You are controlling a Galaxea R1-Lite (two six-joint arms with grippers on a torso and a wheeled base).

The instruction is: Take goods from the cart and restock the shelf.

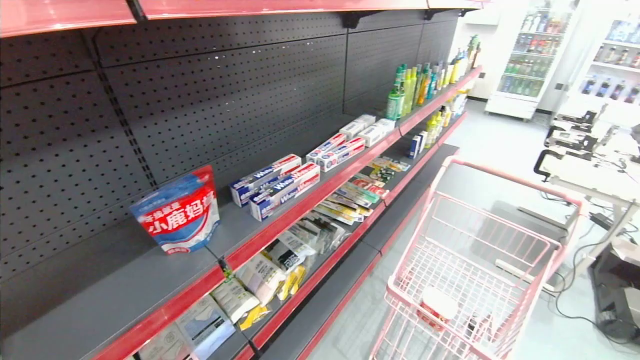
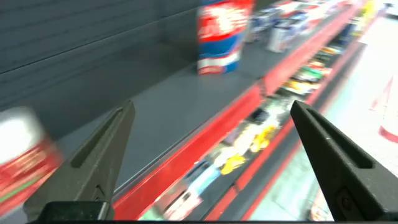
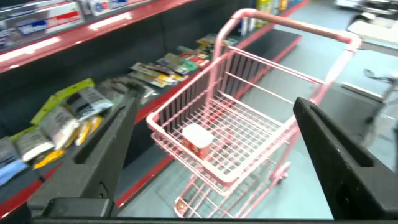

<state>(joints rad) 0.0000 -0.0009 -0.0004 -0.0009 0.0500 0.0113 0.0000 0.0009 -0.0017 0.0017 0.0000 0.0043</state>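
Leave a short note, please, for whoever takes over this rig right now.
Left gripper: open, empty, over the grey shelf, short of the blue-and-red pouch.
Right gripper: open, empty, above the pink cart.
Done: the pouch stands upright on the shelf, next to the toothpaste boxes.
Left: one white-and-red pack lies in the cart's basket. It probably goes next, with the right gripper.

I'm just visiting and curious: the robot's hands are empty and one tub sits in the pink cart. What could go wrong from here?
The tub sits deep in the cart, so the open right hand may catch the wire walls reaching down. On the shelf, the upright pouch could topple if bumped during placing.
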